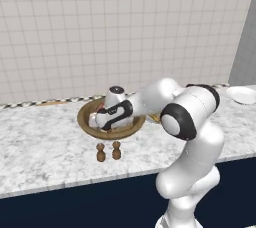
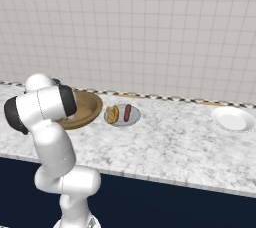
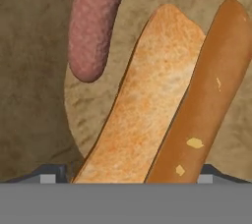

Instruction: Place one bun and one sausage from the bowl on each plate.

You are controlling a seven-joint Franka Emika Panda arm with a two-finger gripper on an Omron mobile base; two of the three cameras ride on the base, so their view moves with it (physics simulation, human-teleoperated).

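Bun (image 3: 147, 100) beside sausage (image 3: 96, 21) close-up, filled grey plate (image 2: 134, 117) rightward

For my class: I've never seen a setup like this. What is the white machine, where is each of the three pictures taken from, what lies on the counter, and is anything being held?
The white machine is a robot arm in a rendered kitchen. Two pictures come from cameras behind it, to its left and right; the third looks out from its hand.

On the marble counter stand a wooden bowl, two small brown shakers, a grey plate already holding a bun and a sausage, and a bare white plate.

The gripper reaches into the bowl. The hand view shows a second bun close up, between the two finger tips, with another sausage beside it. Whether the gripper has closed on that bun cannot be told.
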